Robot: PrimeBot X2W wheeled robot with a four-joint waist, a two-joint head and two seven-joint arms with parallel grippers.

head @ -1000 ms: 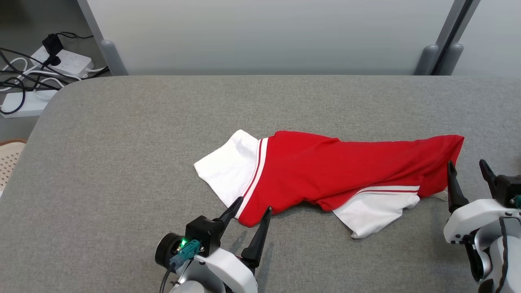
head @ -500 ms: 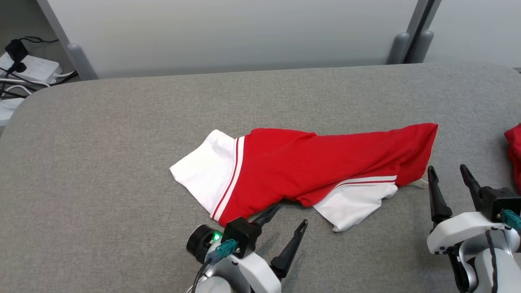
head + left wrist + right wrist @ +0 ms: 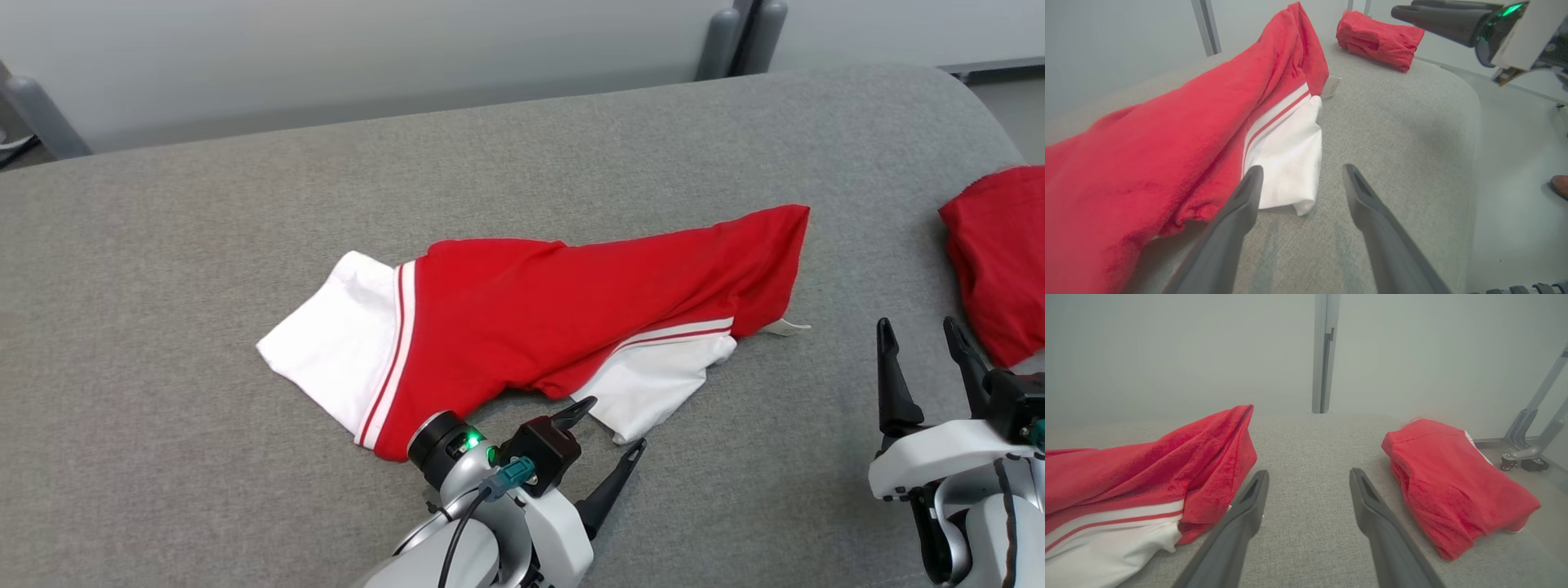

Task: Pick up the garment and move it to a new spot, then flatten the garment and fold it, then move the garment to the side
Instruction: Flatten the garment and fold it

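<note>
The rumpled red-and-white cloth garment [image 3: 571, 310] is sprawled mid grey fabric worktop [image 3: 204, 245], not flattened or folded yet. Left hand [image 3: 611, 423] and right hand [image 3: 917, 324] are spread, nothing gripped. Most work looks undone tbh.

Matt, soft cloth garment [image 3: 555, 310]; coarse grey woven fabric table [image 3: 204, 245]; matt dark plastic fingers [image 3: 1224, 232].

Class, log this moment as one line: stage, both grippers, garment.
stage: pre-pickup | left gripper: open, by white sleeve | right gripper: open, empty | red-and-white shirt: loose on grey table
</note>
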